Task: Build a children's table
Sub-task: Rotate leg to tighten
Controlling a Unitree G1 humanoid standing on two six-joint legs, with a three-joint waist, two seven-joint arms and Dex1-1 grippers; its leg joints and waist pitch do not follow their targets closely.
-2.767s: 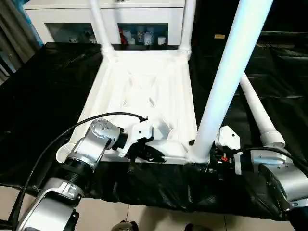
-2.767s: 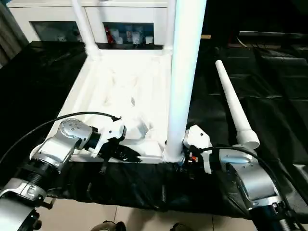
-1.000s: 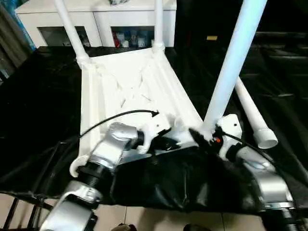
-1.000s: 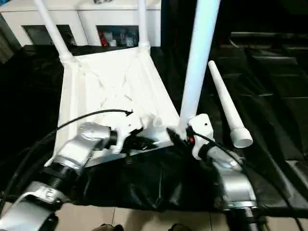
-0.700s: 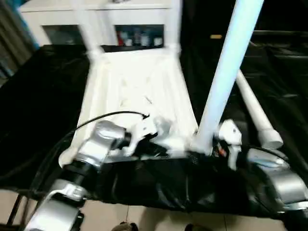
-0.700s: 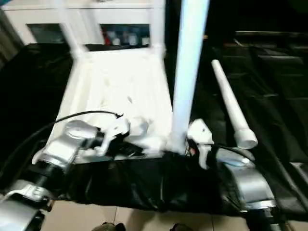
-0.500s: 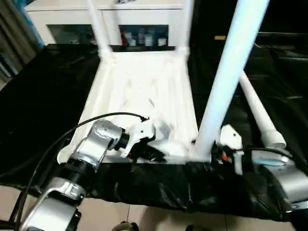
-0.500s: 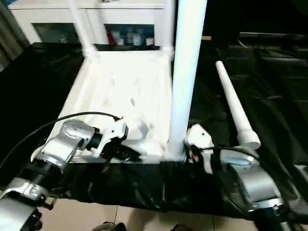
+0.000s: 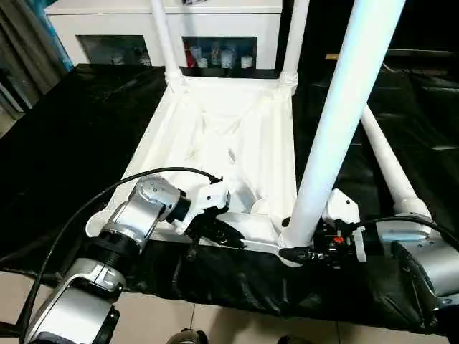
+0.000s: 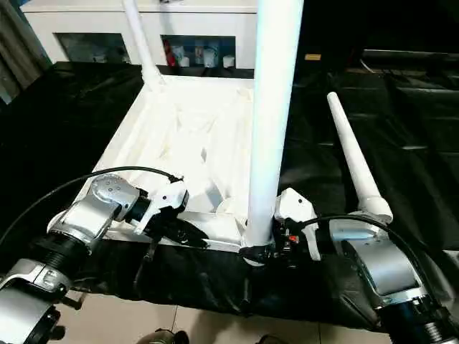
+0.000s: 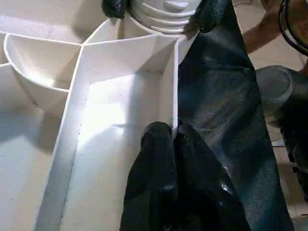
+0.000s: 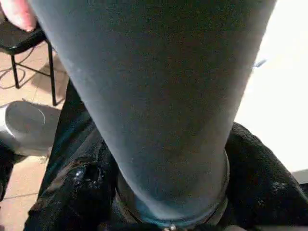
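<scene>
The small all-white plastic table top [image 9: 222, 150] lies upside down, ribbed underside up, on the black-covered surface [image 9: 72, 143]. Three white tubular legs stand upright in corner sockets: two at the far corners, one, the near-right upright leg [image 9: 337, 122], directly between the fingers of the right claw [image 9: 305, 252].

Key relation: the fourth leg, a loose long white tube [image 10: 358, 161], lies flat on the surface outboard of the right claw, long axis running away from the robot, flared end nearest. The empty near-left socket [image 9: 97, 223] sits beside the left forearm. The right arm is judged the nearer one to the loose leg.

Right claw: fingers are set on either side of the base of the upright leg, at its collar; the right wrist view shows black pads [image 12: 82, 192] flanking the tube. Whether pressure is applied cannot be told.

Left claw [image 11: 168, 139]: closed, pinching the thin near rim wall of the table top. Left forearm is laid low, pointing inward along the near edge; right forearm is likewise low, pointing inward toward the leg base.
</scene>
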